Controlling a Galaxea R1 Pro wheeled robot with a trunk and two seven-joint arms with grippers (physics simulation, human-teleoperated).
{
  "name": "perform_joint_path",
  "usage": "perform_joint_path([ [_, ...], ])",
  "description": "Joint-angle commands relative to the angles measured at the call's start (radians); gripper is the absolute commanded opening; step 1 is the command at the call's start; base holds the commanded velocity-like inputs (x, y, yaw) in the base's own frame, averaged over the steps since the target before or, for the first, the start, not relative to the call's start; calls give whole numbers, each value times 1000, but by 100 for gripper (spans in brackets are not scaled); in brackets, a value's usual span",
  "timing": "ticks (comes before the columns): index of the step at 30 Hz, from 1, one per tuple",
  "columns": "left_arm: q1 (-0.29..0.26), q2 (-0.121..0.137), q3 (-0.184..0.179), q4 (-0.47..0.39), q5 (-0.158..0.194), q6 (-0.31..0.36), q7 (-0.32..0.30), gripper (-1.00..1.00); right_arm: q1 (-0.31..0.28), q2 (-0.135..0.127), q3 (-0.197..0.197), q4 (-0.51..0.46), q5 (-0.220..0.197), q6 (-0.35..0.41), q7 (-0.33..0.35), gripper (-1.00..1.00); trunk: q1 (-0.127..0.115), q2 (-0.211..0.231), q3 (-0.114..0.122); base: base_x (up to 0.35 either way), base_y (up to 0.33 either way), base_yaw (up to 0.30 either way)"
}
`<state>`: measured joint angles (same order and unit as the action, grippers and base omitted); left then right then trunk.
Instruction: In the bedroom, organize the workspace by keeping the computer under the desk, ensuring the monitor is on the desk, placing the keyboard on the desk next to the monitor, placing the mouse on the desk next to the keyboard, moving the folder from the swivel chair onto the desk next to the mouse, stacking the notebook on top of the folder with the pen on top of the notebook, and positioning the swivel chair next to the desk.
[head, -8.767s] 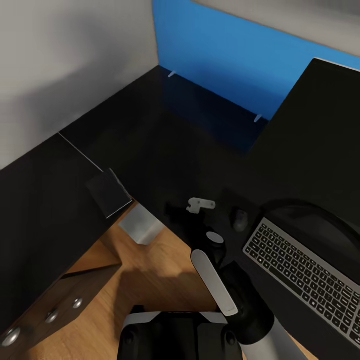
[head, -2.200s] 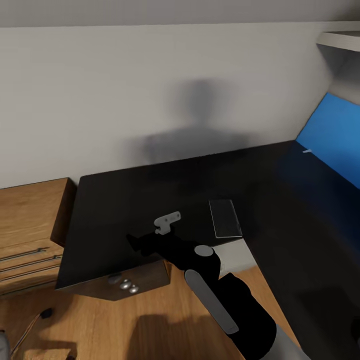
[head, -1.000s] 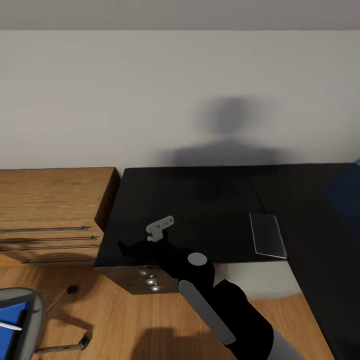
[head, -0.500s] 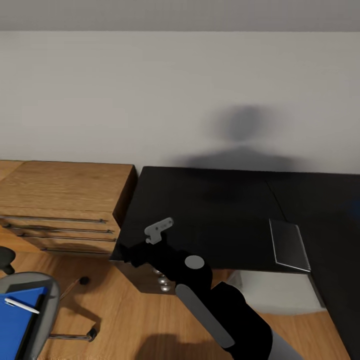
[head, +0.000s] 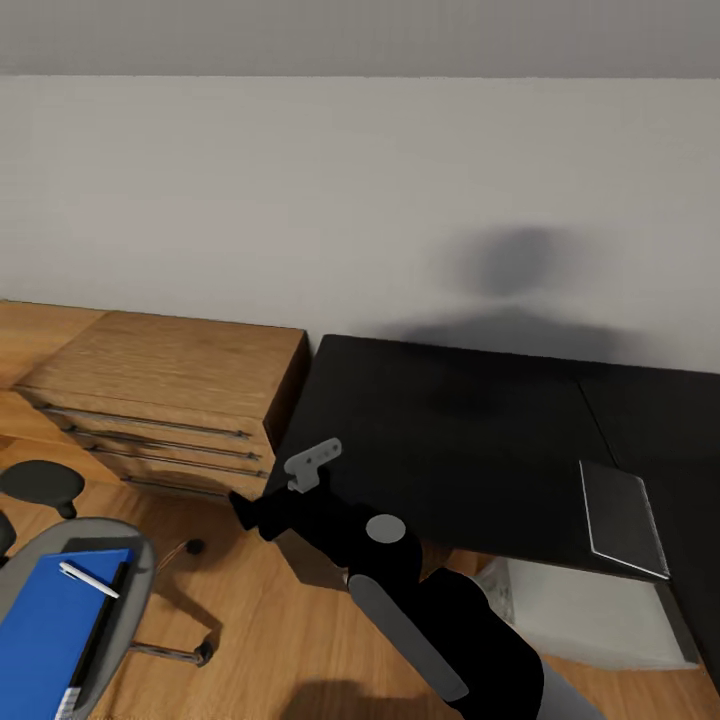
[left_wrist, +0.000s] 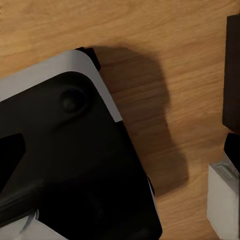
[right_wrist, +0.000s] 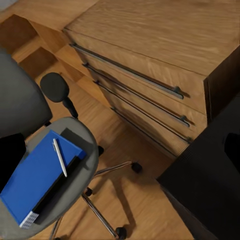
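Observation:
The swivel chair (head: 140, 560) stands on the floor at the head view's lower left, its grey seat (right_wrist: 85, 132) apart from the desk. On the seat lies the blue folder (head: 50, 630) (right_wrist: 37, 177). The white pen (head: 88, 580) (right_wrist: 60, 157) rests on top of the folder. A black notebook (head: 103, 628) (right_wrist: 59, 189) lies at the desk's inner edge. The black desk (head: 450, 440) fills the middle right, with the light grey computer (head: 590, 615) under it. My right gripper (head: 245, 505) hangs off the desk's corner; its jaws are too dark to read. Monitor, keyboard and mouse are out of view.
A low light-wood dresser (head: 170, 385) (right_wrist: 165, 55) with long bar handles stands against the wall left of the desk. The glossy dark notebook (head: 622, 518) lies at the desk's inner edge. My own base (left_wrist: 75, 165) sits over the wooden floor (head: 260, 640).
The camera has turned left, so the desk slid right in the picture. The dresser and the chair with folder and pen came further into view. My right arm holds the same pose.

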<state>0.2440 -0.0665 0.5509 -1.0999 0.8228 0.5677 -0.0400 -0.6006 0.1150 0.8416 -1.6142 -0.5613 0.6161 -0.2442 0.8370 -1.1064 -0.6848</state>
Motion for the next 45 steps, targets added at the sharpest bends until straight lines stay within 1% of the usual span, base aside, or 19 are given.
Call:
perform_joint_path([
  [1,0,-1,3,-2,1,7,-3,100,-1,0,1,-1,-11,2,-10,100,0,-1,1,0,0,226],
  [15,0,-1,4,0,0,6,-5,100,-1,2,2,-1,-11,3,-10,100,0,-1,17,0,0,227],
  [22,0,-1,4,0,0,4,0,100,-2,4,3,-1,-11,10,-16,100,27,-50,3,0,0,228],
  [29,0,-1,4,0,-1,4,1,100,-2,4,18,-1,-11,13,-40,100,54,-99,-11,0,0,230],
  [45,0,-1,4,0,-1,5,1,100,-2,5,26,-1,-11,16,-53,100,115,-211,-41,0,0,230],
])
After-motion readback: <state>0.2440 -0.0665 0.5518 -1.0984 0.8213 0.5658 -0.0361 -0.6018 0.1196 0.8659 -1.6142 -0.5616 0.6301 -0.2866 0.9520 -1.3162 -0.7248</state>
